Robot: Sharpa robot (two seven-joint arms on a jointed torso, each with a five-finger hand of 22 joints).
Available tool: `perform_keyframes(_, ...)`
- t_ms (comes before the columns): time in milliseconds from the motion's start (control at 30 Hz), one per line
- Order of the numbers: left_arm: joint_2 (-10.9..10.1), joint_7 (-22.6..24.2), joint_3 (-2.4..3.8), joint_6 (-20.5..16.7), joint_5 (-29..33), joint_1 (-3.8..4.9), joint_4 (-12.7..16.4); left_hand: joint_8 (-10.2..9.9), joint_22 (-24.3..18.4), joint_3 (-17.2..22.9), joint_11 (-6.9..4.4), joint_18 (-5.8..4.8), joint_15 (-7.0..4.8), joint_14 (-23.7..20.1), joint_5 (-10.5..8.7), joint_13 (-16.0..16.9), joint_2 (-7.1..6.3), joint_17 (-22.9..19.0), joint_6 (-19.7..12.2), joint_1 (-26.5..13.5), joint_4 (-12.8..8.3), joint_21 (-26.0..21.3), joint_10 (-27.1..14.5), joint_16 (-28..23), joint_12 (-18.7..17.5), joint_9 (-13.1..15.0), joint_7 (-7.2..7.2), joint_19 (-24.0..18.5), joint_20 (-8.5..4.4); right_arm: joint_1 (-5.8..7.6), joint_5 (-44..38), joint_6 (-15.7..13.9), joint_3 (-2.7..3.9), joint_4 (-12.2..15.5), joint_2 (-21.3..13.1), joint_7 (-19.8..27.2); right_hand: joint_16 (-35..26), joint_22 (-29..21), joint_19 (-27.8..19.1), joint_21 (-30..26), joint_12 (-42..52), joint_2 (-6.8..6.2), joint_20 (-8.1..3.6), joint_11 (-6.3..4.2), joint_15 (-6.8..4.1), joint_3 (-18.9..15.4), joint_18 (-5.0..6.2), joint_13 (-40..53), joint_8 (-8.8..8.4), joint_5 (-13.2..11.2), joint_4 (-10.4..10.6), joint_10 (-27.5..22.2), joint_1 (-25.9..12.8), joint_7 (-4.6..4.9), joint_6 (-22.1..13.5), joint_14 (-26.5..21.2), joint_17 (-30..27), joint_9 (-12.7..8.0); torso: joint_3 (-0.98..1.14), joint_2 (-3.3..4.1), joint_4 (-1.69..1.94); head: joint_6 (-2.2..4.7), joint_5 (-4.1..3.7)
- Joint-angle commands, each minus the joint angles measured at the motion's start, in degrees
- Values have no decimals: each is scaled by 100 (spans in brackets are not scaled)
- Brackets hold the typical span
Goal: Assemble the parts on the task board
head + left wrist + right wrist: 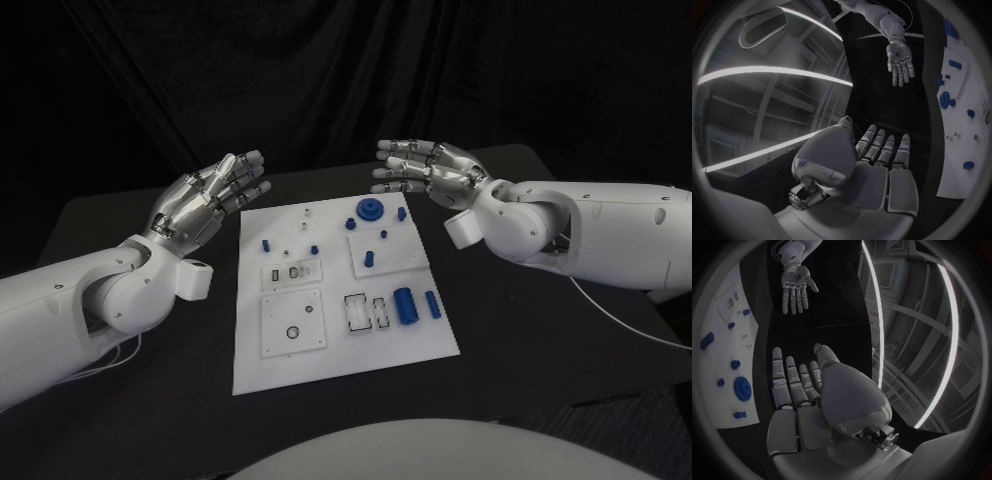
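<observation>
Head view shows the board [335, 350] lying flat in the middle of the table [548, 340], blue parts [407, 303] on it. Left hand [209, 195] and right hand [430, 168] hover beside it, fingers spread, holding nothing, likely ready to start.

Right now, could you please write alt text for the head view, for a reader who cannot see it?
A white task board with small blue parts lies on a black table. The left hand and right hand hover open at its far corners, holding nothing.
</observation>
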Motion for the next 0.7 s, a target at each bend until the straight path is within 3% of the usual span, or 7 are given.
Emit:
perform_keyframes(33, -50, 1136, 3, 130, -27, -41, -32, 23, -19, -9, 52, 40, 17, -4, 34, -7, 5, -4, 37, 71, -28, -23, -1, 6, 28, -8, -15, -33, -13, 61, -498, -279, 4, -59, 79, -11, 70, 16, 71, 58, 94, 10, 1, 28, -12, 17, 19, -4, 77, -35, -61, 39, 82, 8, 63, 106, -8, 7, 5, 13, 74, -54, -5)
perform_keyframes(167, -154, 1137, 3, 148, -27, -58, 20, 18, -41, -5, 58, 29, 10, -34, 62, -11, 18, -11, 24, 110, -25, -60, -21, -20, 37, -12, -9, -96, -30, 129, -617, -299, 4, -105, 98, -73, 175, 54, 166, 151, 240, 21, -11, 80, -16, 56, 29, -13, 233, -60, -128, 110, 158, 45, 207, 282, -10, 18, 26, -7, 105, -54, 33)
perform_keyframes(267, -260, 1152, 3, 134, -27, -63, 101, 11, -47, -7, 59, 24, 6, -69, 82, -15, 19, -17, 12, 135, -25, -70, -47, -51, 35, -16, -5, -119, -37, 207, -705, -310, 2, -138, 109, -200, 249, 92, 218, 233, 335, 3, -20, 133, -9, 63, 21, -26, 294, -71, -171, 179, 187, 76, 293, 436, -19, 13, 34, -31, 197, -41, -9)
perform_keyframes(333, -356, 1166, 3, 125, -22, -64, 188, 10, -52, -7, 52, 23, 2, -98, 99, -17, 18, -23, 11, 154, -28, -79, -66, -81, 33, -16, 1, -137, -41, 289, -885, -329, 0, -157, 114, -358, 305, 123, 250, 299, 386, -22, -26, 194, 1, 67, 0, -34, 319, -67, -219, 243, 219, 116, 359, 570, -21, 10, 73, -38, 247, -1, -21)
perform_keyframes(500, -569, 1190, 4, 113, 175, -43, 421, 10, -39, 4, 60, 25, 9, -80, 146, -18, 19, -15, 24, 210, -42, -53, -83, -52, 46, -16, -8, -114, -36, 507, -1572, -514, -1, -151, 93, -790, 558, 353, 441, 729, 484, -86, -157, 303, -159, 67, -3, -50, 334, -34, -395, 466, 294, 200, 559, 1305, -25, -3, 128, -33, 171, 101, 105)
perform_keyframes(533, -629, 1194, 4, 106, 207, -36, 487, 8, -38, 9, 61, 24, 18, -79, 161, -19, 22, -15, 16, 223, -43, -51, -93, -51, 44, -17, -9, -113, -30, 597, -1850, -639, -1, -138, 105, -922, 560, 380, 448, 776, 487, -88, -172, 312, -171, 66, -4, -51, 331, -34, -406, 488, 294, 205, 579, 1347, -32, -5, 141, -19, 125, 122, 163)
perform_keyframes(700, -835, 1217, 7, 72, 282, -4, 754, 4, -40, 11, 69, 22, 24, -78, 175, -20, 23, -14, 5, 233, -42, -54, -101, -49, 44, -19, -9, -119, -24, 862, -2927, -1124, -1, -64, 132, -1443, 875, 903, 907, 1679, 595, -176, -372, 271, -464, 14, 56, -57, 278, -58, -524, 1063, 288, 257, 984, 2348, 39, -10, 124, 42, 65, 202, 305)
